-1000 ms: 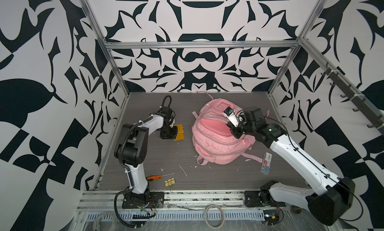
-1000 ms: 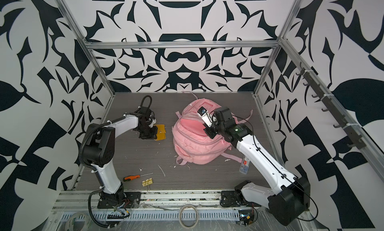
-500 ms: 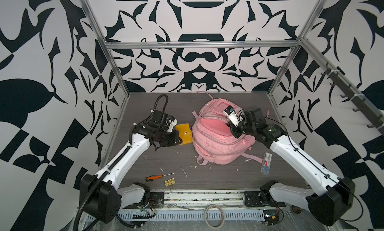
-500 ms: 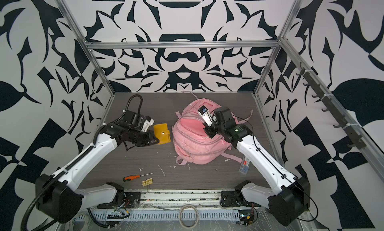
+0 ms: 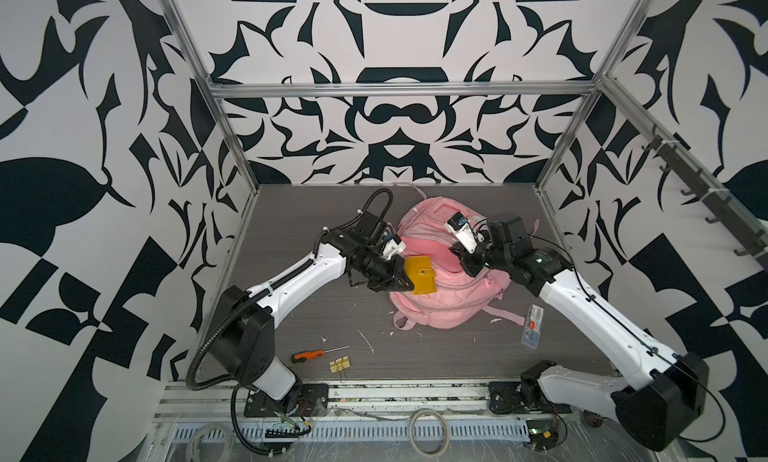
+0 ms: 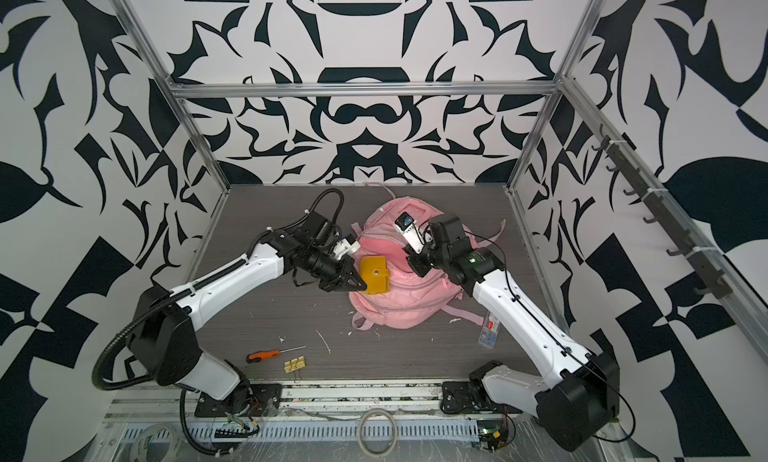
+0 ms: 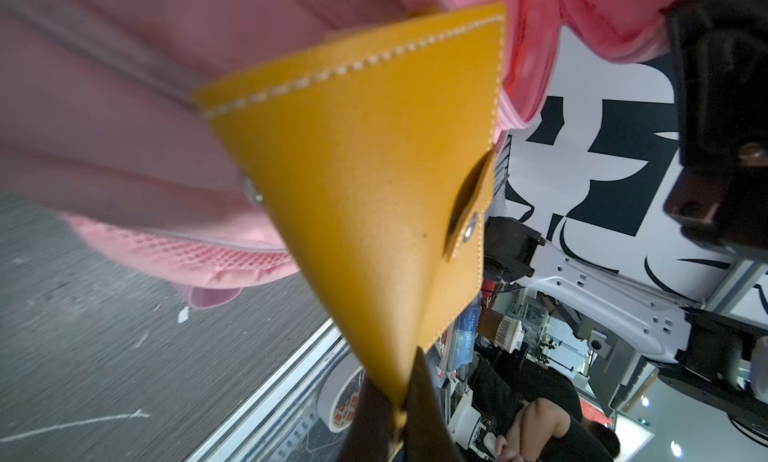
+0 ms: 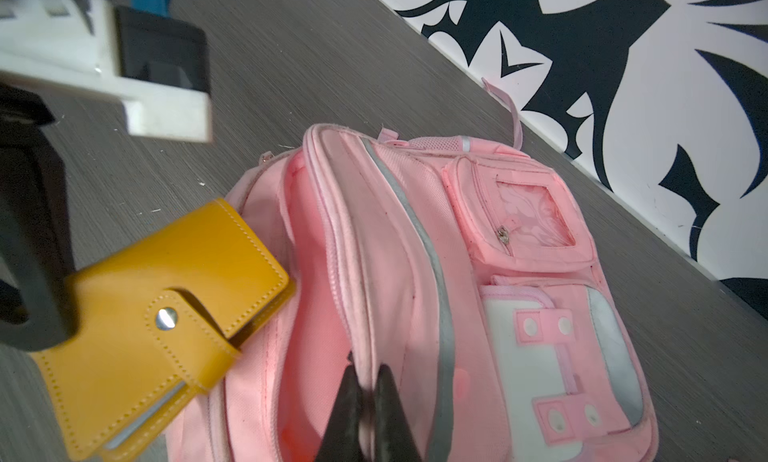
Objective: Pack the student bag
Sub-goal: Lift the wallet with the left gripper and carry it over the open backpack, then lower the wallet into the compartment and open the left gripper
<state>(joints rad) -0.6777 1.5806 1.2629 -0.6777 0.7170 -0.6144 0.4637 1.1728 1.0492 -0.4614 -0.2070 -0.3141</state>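
- The student bag (image 5: 449,302) lies flat on the grey table (image 5: 316,214), front pockets up and main compartment gaping.
- The right gripper (image 8: 365,381), its jaws pressed together, pinches the zip edge of the bag's upper flap and holds the mouth lifted.
- The left gripper (image 5: 405,282) is clamped on one corner of a yellow wallet (image 5: 420,275), held in the air over the bag's left edge, at the opening.
- An orange screwdriver (image 5: 307,354) and binder clips (image 5: 340,364) lie in front of the bag, well apart from it.
- A clear case (image 5: 532,326) lies near the bag's right strap.
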